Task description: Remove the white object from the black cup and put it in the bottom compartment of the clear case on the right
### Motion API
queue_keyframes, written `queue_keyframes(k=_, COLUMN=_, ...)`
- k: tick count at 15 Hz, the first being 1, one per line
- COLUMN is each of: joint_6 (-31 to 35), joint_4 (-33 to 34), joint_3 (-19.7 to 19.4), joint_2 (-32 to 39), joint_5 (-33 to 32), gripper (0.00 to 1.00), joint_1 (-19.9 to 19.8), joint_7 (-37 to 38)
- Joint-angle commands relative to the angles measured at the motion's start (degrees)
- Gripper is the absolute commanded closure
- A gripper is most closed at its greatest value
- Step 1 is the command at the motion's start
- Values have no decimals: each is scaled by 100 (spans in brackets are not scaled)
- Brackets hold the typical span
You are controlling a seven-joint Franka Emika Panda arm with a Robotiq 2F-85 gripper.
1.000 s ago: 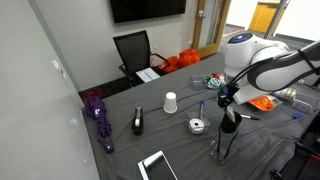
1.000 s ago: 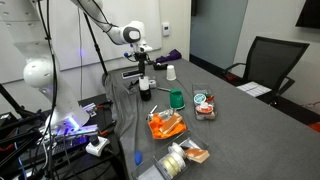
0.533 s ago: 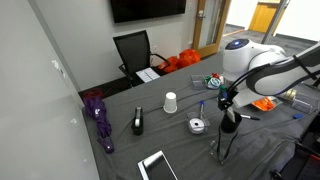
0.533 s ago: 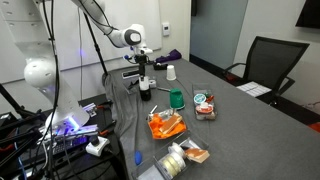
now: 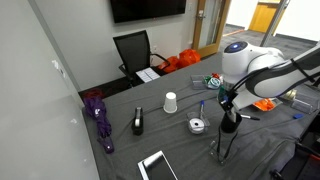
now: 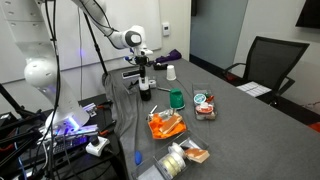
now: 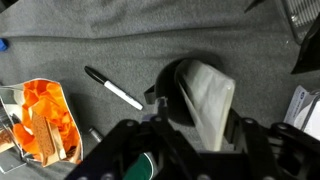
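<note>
Grey cloth covers the table (image 7: 60,40) where the gripper (image 7: 190,142) hangs just above the black cup (image 7: 168,95), its jaws apparently spread apart and holding nothing. The white object (image 7: 208,95) sits inside the cup, leaning against its wall. A marker (image 7: 112,88) lies nearby.

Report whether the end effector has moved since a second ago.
Yes, slightly: the end effector stays above the black cup; it has come down a little and its jaws have begun to close.
</note>
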Motion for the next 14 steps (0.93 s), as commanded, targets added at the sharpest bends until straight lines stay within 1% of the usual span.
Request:
queue_keyframes(k=1, joint_6=56, joint_4=59, joint_3=-112, joint_2=88, joint_5=-102, gripper=77, joint_1=111, joint_7=65)
queue_keyframes(k=4, joint_6=35, joint_4=74, joint_3=-109, joint_2=82, joint_5=-82, gripper=97, joint_1=111, joint_7=48)
queue_keyframes(k=5, joint_6=28, joint_4=76, joint_3=-108, joint_2=78, joint_5=-79, gripper=99, joint_1=111, joint_7=44)
queue_keyframes(k=7, joint_6=-11, joint_4=108, joint_3=-104, joint_2=49, joint_5=-81, gripper=100, joint_1=114, joint_7=15)
queue_keyframes(k=8, joint_6=-122, joint_4=152, joint_3=-97, joint_2=16, joint_5=-46, gripper=98, joint_1=117, joint_7=-20)
queue_keyframes(k=14, joint_6=-346, joint_4=266, joint_3=-48, joint_2=-267, joint_5=3, gripper=98, joint_1=153, joint_7=-162)
